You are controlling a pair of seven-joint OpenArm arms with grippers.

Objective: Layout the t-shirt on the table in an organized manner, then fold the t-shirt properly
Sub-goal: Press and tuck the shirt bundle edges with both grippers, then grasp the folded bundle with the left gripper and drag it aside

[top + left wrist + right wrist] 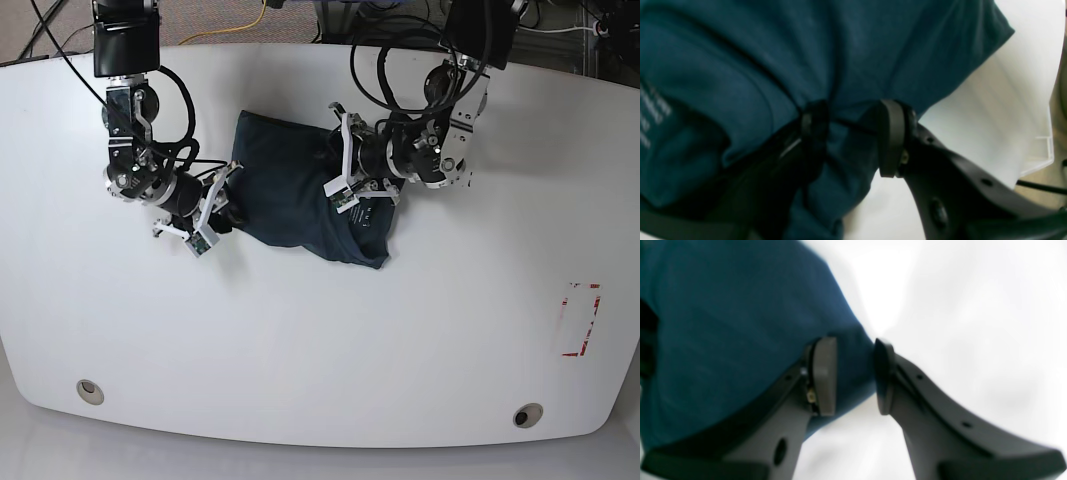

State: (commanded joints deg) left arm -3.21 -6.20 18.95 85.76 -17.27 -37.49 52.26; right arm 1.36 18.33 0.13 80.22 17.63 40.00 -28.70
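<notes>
The dark navy t-shirt point(285, 195) lies bunched in a rough folded heap on the white table point(320, 350), between the two arms. My left gripper point(345, 188) sits at the heap's right side. In the left wrist view this left gripper point(851, 133) is open, its fingers straddling a creased fold of the t-shirt point(740, 66), with white label print at the left edge. My right gripper point(212, 222) is at the heap's lower left corner. Close up, the right gripper point(855, 376) is open with the t-shirt point(723, 323) edge lying in the gap.
Two grey grommet holes point(90, 391) point(527, 414) sit near the table's front edge. A red tape rectangle point(580, 320) marks the right side. Cables run along the back edge behind both arms.
</notes>
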